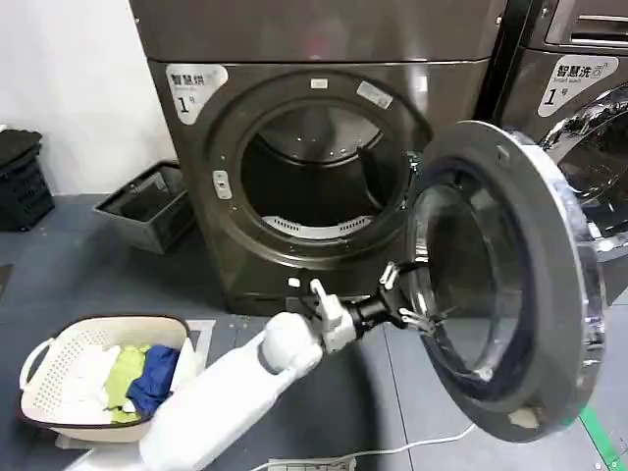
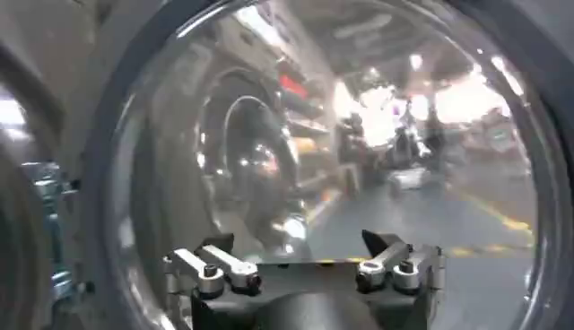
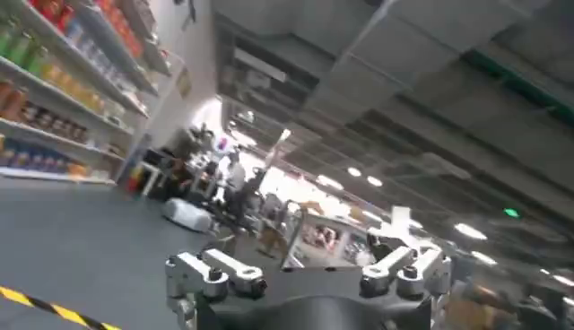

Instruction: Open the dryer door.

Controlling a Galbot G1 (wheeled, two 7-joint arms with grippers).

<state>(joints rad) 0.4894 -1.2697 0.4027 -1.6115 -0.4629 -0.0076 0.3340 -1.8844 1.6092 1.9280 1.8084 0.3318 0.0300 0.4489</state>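
The dark dryer [image 1: 314,39] stands in front of me with its round door [image 1: 535,294] swung wide to the right, so the drum opening [image 1: 314,177] is exposed. My left arm reaches across the floor. Its left gripper [image 1: 407,299] is at the lower inner edge of the door, against the bulging door glass [image 2: 359,134]. In the left wrist view the left gripper [image 2: 298,244] is open, with just glass beyond its fingers. The right gripper [image 3: 305,240] is open and holds nothing, facing out toward the room.
A white laundry basket [image 1: 39,358] with clothes sits on the floor at the near left. A black crate [image 1: 147,206] stands left of the dryer. A second machine [image 1: 579,88] is behind the open door. A white cable [image 1: 412,449] lies on the floor.
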